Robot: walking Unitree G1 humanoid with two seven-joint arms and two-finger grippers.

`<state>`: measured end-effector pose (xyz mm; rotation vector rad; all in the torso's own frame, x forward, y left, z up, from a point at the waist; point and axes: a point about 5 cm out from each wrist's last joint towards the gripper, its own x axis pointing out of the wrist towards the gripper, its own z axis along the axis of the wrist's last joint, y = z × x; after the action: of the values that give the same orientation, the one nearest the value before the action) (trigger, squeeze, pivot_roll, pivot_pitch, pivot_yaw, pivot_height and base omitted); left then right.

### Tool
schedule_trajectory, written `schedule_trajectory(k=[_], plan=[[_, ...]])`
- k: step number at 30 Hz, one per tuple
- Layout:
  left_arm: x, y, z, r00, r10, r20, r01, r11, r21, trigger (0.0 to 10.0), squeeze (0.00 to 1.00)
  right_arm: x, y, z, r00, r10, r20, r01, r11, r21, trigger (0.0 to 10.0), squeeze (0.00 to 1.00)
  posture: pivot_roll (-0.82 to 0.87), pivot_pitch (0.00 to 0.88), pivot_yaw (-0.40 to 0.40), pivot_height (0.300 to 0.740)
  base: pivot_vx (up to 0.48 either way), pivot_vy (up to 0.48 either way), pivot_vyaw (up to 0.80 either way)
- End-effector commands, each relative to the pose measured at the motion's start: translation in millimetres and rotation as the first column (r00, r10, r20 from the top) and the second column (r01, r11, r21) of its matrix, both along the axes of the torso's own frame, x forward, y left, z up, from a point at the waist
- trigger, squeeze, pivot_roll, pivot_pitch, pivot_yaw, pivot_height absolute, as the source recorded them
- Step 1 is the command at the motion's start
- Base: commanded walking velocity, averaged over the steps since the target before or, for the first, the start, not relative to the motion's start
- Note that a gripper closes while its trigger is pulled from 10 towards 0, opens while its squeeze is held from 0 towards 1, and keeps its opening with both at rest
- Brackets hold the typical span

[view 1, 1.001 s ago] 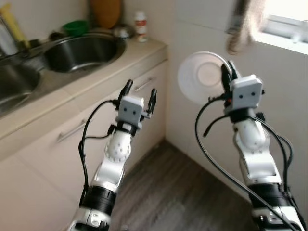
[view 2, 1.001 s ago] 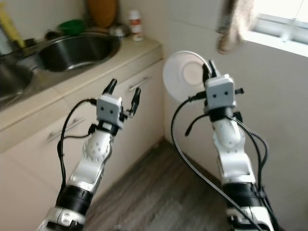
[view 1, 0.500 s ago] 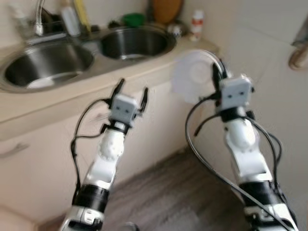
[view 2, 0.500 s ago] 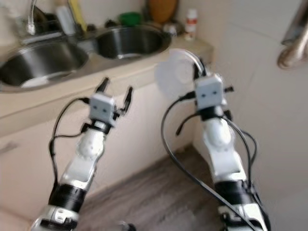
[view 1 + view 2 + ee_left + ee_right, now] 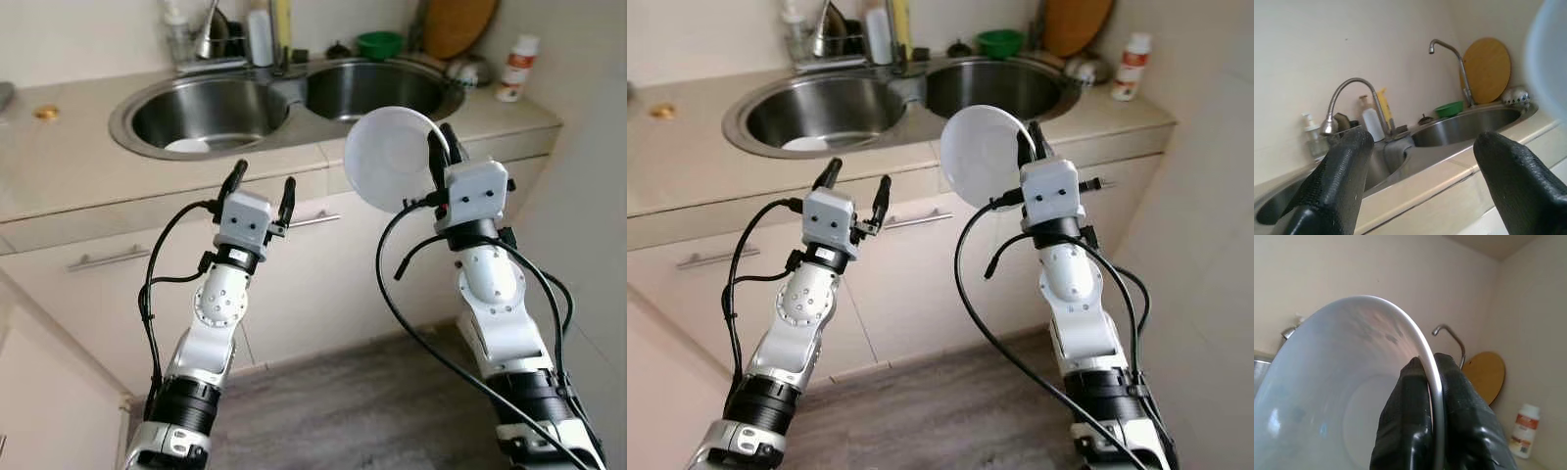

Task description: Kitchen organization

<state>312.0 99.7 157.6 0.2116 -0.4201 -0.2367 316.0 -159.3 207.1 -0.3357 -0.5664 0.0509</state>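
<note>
Your right gripper (image 5: 440,147) is pinched on the rim of a white plate (image 5: 392,159), one finger on each face, holding it upright on edge in the air in front of the counter (image 5: 59,166). Your left gripper (image 5: 260,184) is spread wide with nothing between its fingers (image 5: 1337,181), raised at about 9 o'clock from the plate and well apart from it.

The step in hand looks like carrying the plate to the double sink (image 5: 284,98), which lies toward 11 o'clock from the right gripper. Keep the pinch firm: the hold is only on the edge, so any sudden swing of the wrist could let the plate pivot or slip. Lift it over the counter lip before you move forward, and lower it gently into a basin instead of dropping it. The left basin already has something pale lying in it, so choose your spot with care. Keep the left gripper out of the plate's path.

The plate is round, plain white and smooth, with a shallow well and a thin rim; it looks clean and glossy, probably slick to hold.
</note>
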Motion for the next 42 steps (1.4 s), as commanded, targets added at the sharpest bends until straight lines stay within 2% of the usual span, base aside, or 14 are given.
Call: schedule_trajectory(k=[1, 9, 14, 19, 32, 42], plan=[[1.6, 5.0, 5.1, 1.000, 0.014, 0.021, -0.014, 1.000, 0.009, 10.0, 0.00, 1.3, 4.7, 8.0, 1.000, 0.010, 0.027, -0.010, 1.000, 0.013, 10.0, 0.00, -0.12, 0.000, 0.000, 0.740, 0.315, 0.000, 0.00], [1.6, 5.3, 5.2, 1.000, 0.012, 0.021, -0.013, 1.000, 0.009, 10.0, 0.00, 2.0, 3.8, 8.0, 1.000, -0.006, 0.027, 0.006, 1.000, 0.009, 10.0, 0.00, -0.12, 0.000, 0.002, 0.740, 0.337, 0.000, 0.00], [1.6, 4.5, 5.5, 1.000, 0.008, 0.024, -0.009, 1.000, 0.010, 10.0, 0.00, 3.7, 6.3, 6.2, 1.000, -0.016, 0.020, 0.016, 0.999, -0.030, 10.0, 0.00, -0.12, 0.000, 0.004, 0.740, 0.351, 0.000, 0.31], [1.7, 4.3, 5.4, 1.000, 0.006, 0.024, -0.006, 1.000, 0.011, 10.0, 0.00, 3.6, 4.5, 6.6, 1.000, -0.019, 0.022, 0.019, 1.000, 0.008, 10.0, 0.00, -0.11, 0.000, 0.004, 0.740, 0.348, 0.000, 0.75], [2.0, 3.3, 4.9, 1.000, 0.001, 0.023, -0.001, 1.000, 0.013, 10.0, 0.00, 5.5, 0.2, 7.1, 0.999, -0.047, 0.022, 0.046, 0.997, 0.059, 10.0, 0.00, -0.12, 0.000, 0.004, 0.740, 0.338, 0.000, 0.00], [1.5, 2.6, 5.3, 1.000, 0.000, 0.023, -0.001, 1.000, 0.014, 10.0, 0.00, 5.4, -1.7, 6.6, 0.998, -0.055, 0.018, 0.054, 0.997, 0.062, 10.0, 0.00, -0.11, 0.000, 0.005, 0.740, 0.325, 0.000, 0.00]])
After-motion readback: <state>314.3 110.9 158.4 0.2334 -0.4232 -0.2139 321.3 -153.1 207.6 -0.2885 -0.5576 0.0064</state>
